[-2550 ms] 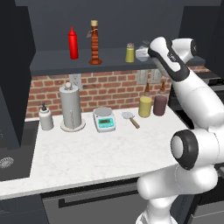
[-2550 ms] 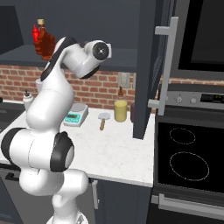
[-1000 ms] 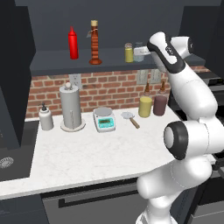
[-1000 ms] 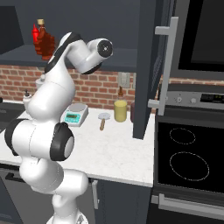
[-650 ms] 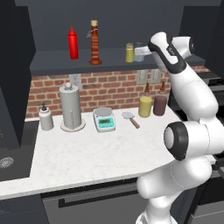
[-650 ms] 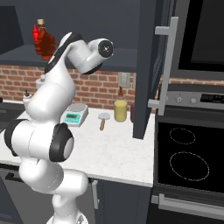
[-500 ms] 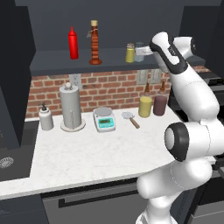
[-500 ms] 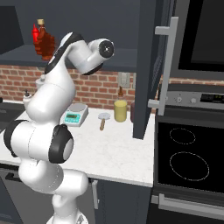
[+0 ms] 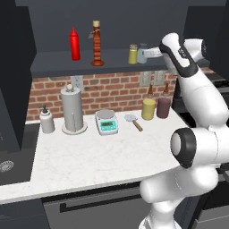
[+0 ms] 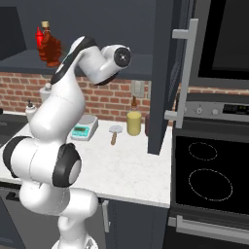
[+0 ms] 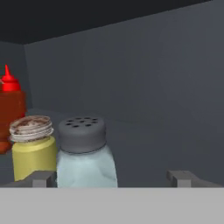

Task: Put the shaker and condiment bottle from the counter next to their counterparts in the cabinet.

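The arm is raised and stretched level toward the cabinet (image 9: 53, 62) shelf, with the hand (image 11: 111, 178) spread wide, its fingers (image 11: 41, 178) set either side of the shaker (image 9: 142, 53) but not pressed on it, and nothing is held. The shaker is stood upright on the shelf, cap up, just beside the yellow-olive shaker (image 9: 133, 54); the condiment bottle (image 9: 96, 44) is also upright, next to the red squeeze bottle (image 9: 74, 44), well left. In the hand view the red bottle is cut off at the left edge and the shaker's base is hidden; in the right base view the shakers are blocked by the arm.
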